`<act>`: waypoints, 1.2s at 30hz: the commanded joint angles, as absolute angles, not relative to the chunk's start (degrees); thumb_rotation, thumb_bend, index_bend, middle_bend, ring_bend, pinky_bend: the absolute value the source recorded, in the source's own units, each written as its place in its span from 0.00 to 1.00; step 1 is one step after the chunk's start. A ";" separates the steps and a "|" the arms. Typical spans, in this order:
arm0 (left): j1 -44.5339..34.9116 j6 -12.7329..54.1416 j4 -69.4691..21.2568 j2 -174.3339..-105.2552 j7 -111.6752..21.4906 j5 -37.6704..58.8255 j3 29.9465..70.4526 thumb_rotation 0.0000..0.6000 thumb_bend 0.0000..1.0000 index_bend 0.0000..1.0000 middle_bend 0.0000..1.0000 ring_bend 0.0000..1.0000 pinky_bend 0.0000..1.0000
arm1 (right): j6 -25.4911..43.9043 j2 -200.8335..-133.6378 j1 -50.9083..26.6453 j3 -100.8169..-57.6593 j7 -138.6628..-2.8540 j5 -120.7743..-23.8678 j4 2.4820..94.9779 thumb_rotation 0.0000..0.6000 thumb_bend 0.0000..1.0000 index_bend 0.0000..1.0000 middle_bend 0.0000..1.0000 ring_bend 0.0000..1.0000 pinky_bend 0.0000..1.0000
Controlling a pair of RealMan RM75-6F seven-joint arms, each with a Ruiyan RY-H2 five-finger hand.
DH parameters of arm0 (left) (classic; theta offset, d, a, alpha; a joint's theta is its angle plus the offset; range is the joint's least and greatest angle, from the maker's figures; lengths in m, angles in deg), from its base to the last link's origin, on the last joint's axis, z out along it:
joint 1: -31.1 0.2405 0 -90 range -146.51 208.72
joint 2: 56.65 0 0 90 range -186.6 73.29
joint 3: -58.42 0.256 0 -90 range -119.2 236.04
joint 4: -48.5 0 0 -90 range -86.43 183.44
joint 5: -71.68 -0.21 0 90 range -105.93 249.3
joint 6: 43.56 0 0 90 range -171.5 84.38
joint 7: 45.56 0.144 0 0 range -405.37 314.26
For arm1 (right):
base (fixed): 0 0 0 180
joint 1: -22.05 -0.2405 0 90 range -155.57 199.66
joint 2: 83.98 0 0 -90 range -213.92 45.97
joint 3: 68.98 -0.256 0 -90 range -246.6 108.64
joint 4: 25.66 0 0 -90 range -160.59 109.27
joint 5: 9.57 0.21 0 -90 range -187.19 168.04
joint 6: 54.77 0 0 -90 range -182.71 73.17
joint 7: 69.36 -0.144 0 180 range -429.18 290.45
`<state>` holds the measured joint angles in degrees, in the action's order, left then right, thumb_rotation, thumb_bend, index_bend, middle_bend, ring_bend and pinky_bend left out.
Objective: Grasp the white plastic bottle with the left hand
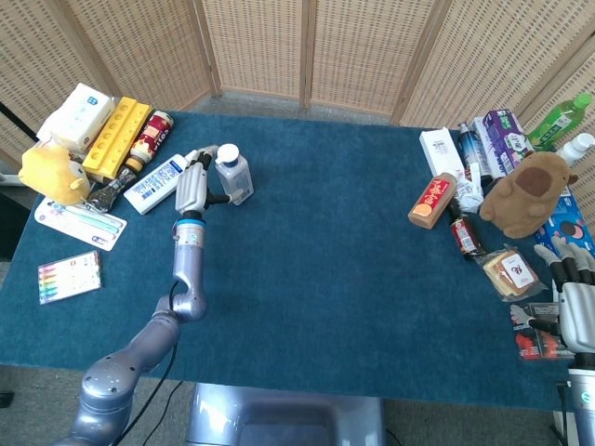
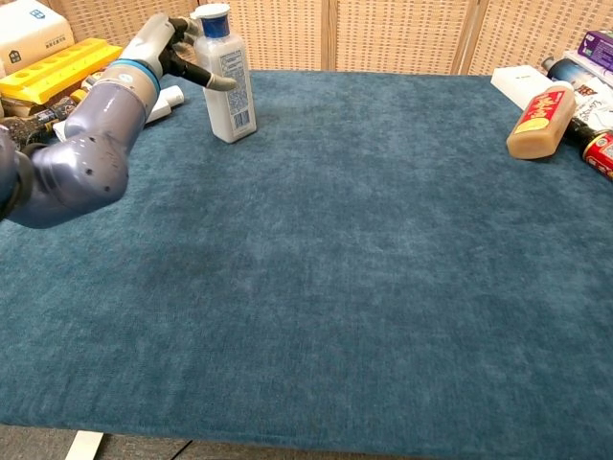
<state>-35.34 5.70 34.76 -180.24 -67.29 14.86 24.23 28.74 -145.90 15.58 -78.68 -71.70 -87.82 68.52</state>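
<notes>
Your right hand (image 1: 576,311) rests at the near right edge of the bench (image 1: 316,279), fingers extended and apart, holding nothing. Your left hand (image 1: 193,186) reaches out flat just left of the white plastic bottle (image 1: 233,174), fingers closing around it. The bottle stands upright at the far left, white-capped, with a printed label.

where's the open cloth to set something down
The widest bare cloth runs from the white plastic bottle across to the orange bottle and down to the near edge. It is crowded far left around the yellow tray and far right around the brown plush.
</notes>
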 commanded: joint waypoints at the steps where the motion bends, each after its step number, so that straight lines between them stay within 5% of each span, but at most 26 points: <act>1: -36.72 6.73 36.96 -181.86 -66.73 15.35 23.84 1.00 0.03 0.90 0.96 0.74 0.72 | 28.70 -145.87 15.57 -78.67 -71.90 -87.85 68.54 1.00 0.00 0.16 0.00 0.00 0.00; 8: -36.29 9.50 36.73 -181.28 -67.84 14.67 24.51 1.00 0.04 0.90 0.96 0.74 0.72 | 28.78 -145.93 15.54 -78.54 -72.02 -88.18 68.53 1.00 0.00 0.16 0.00 0.00 0.00; 16: -33.52 20.45 30.41 -177.00 -69.53 11.35 26.60 1.00 0.05 0.90 0.96 0.74 0.72 | 29.01 -146.09 15.51 -78.00 -71.45 -89.28 69.38 1.00 0.00 0.16 0.00 0.00 0.00; 26: -24.91 32.98 2.44 -162.93 -60.29 8.43 27.34 1.00 0.05 0.90 0.95 0.74 0.72 | 30.36 -146.01 15.83 -77.11 -70.24 -91.70 71.36 1.00 0.00 0.17 0.00 0.00 0.00; 36: -21.09 36.30 -17.98 -153.49 -49.80 8.91 25.39 1.00 0.05 0.90 0.95 0.74 0.72 | 31.06 -145.87 16.03 -76.77 -69.98 -92.71 72.10 1.00 0.00 0.18 0.00 0.00 0.00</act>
